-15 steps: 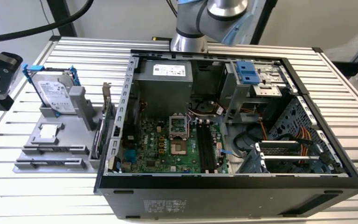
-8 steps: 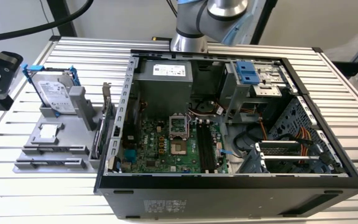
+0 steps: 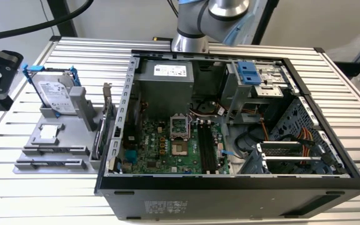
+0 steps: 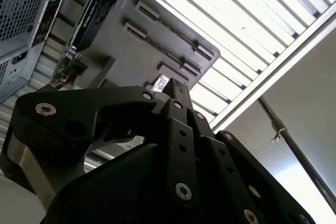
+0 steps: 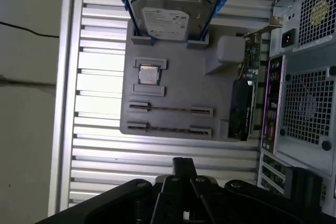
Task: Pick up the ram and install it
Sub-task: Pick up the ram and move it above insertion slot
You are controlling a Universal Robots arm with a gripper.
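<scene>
Pinched shut and empty at the gripper (image 5: 184, 162). Just beyond, edge-on in the grey tray (image 5: 184, 80): ram sticks (image 5: 169, 128), long axes aimed toward the computer case (image 5: 307, 77). Farther off, hard drive (image 5: 170, 17).

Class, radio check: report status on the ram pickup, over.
Gripper off the tray, carrying nothing. Ram edge-up in its tray slot, untouched. Hard drive and card stand apart from it.
</scene>
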